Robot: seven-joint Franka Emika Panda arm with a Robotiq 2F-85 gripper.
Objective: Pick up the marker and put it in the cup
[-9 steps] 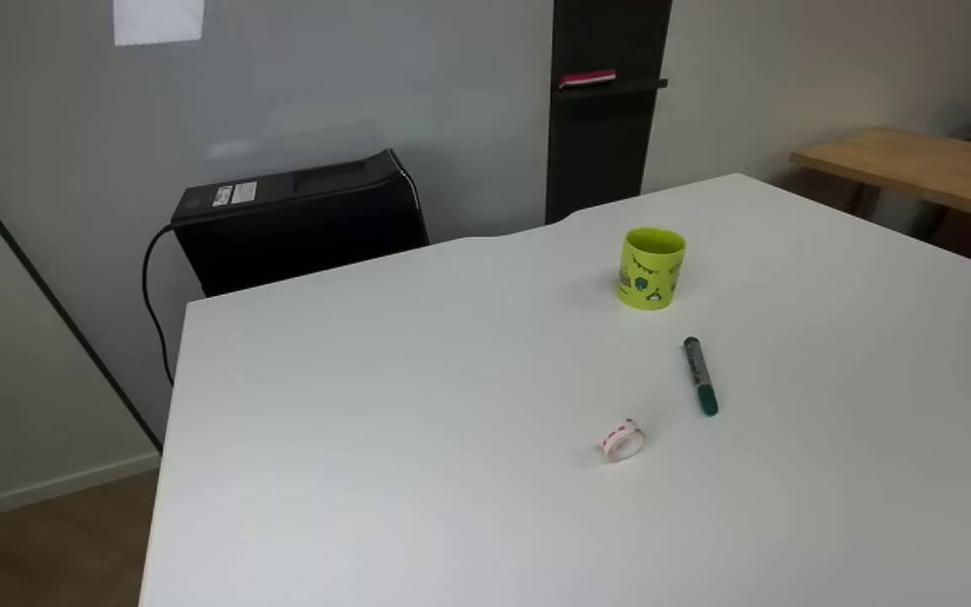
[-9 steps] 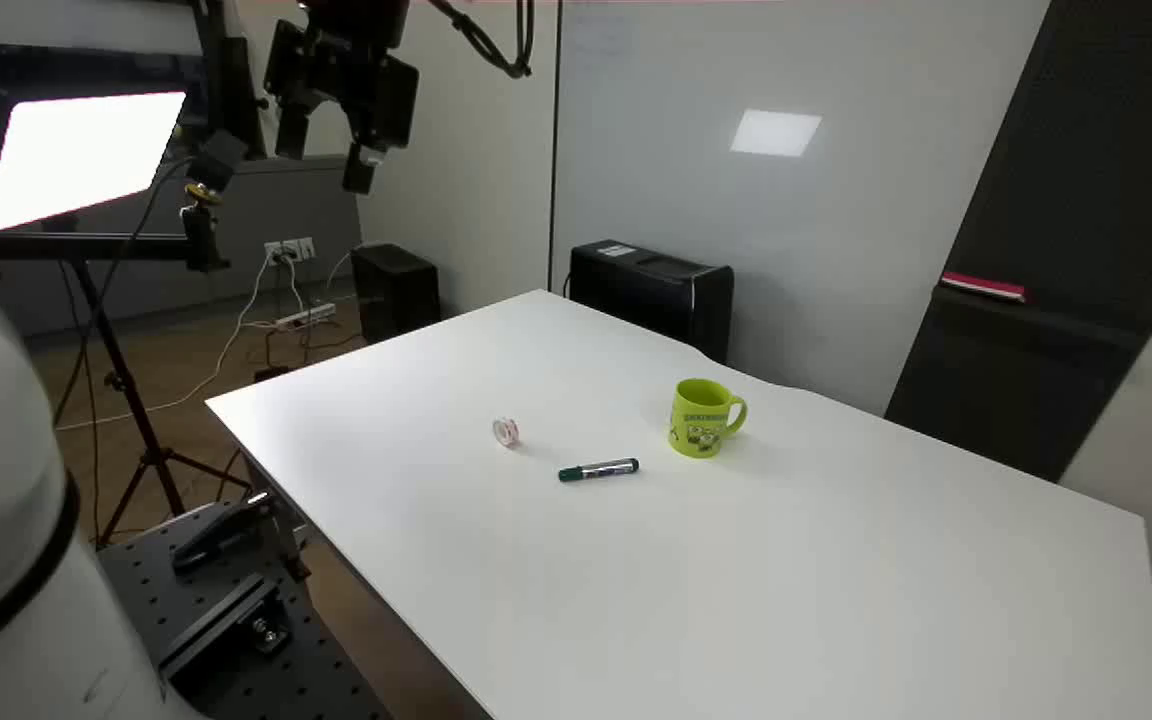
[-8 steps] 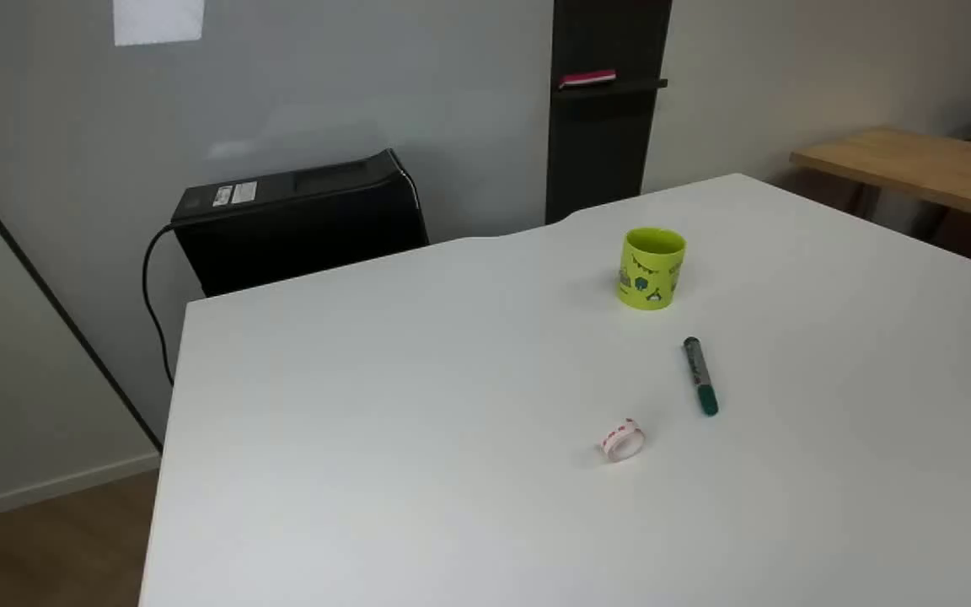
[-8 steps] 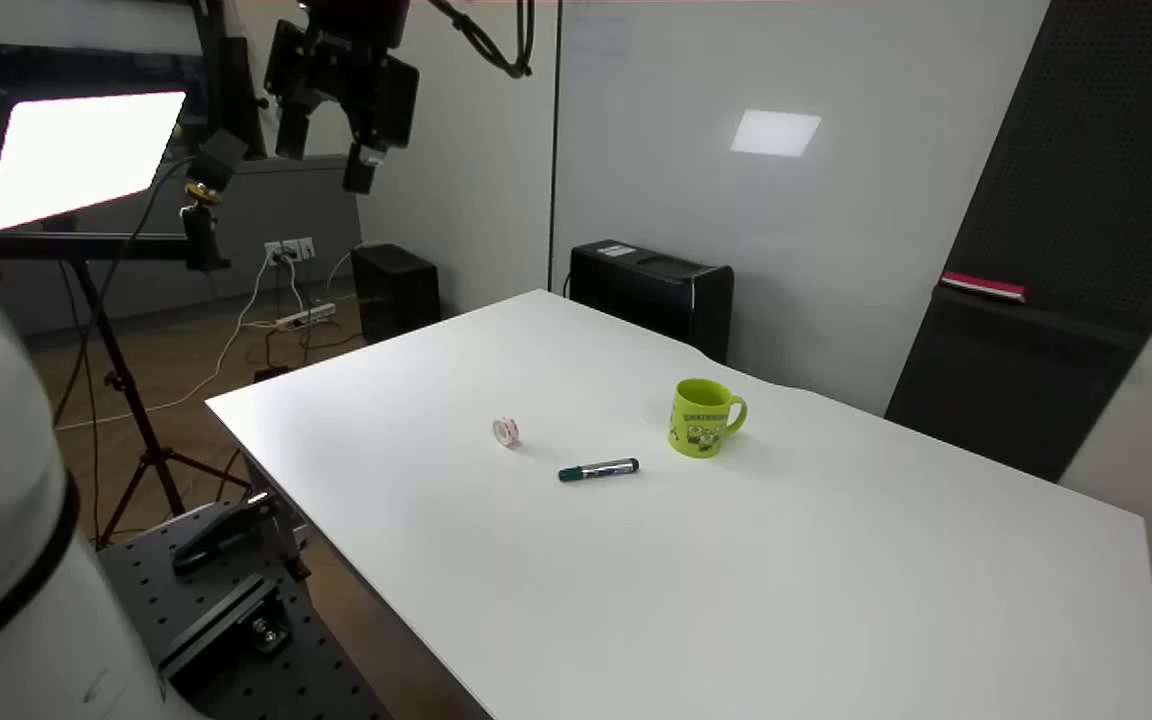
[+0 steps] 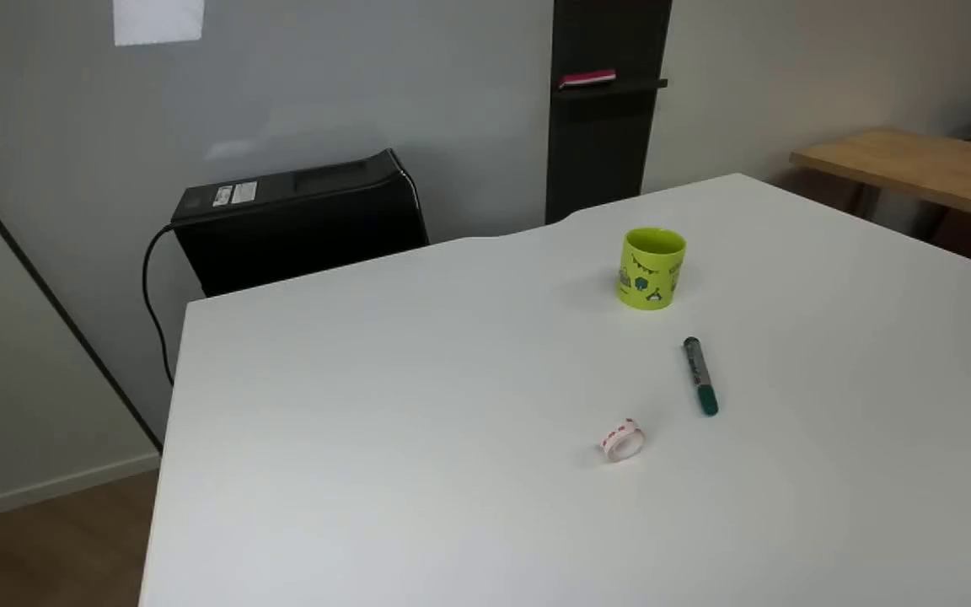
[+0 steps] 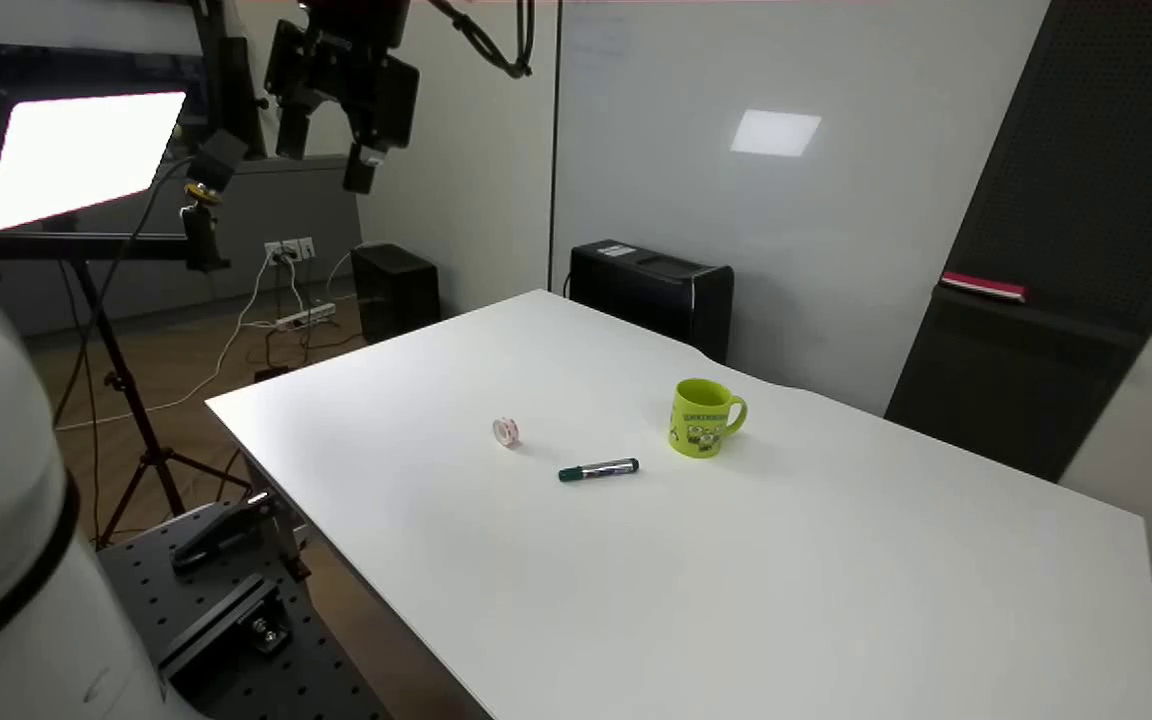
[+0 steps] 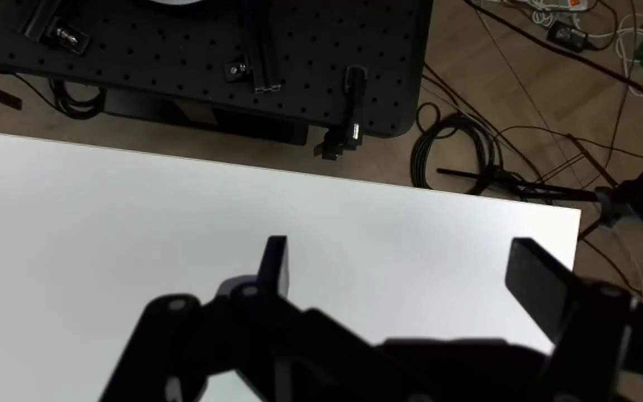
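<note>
The marker (image 5: 700,376) lies flat on the white table, with a dark green cap end and a grey printed barrel. It also shows in an exterior view (image 6: 598,470). The yellow-green cup (image 5: 651,271) stands upright close to the marker, and its handle shows in an exterior view (image 6: 704,420). My gripper (image 6: 324,158) is high above the table's far left part in that view, well apart from both. In the wrist view my gripper (image 7: 399,262) is open, with nothing between its fingers. The marker and cup are out of the wrist view.
A small roll of pink-and-white tape (image 5: 623,441) lies near the marker, also in an exterior view (image 6: 506,432). A black box-shaped device (image 6: 651,290) stands behind the white table (image 6: 836,600). A black perforated base plate (image 7: 187,61) lies beyond the table edge.
</note>
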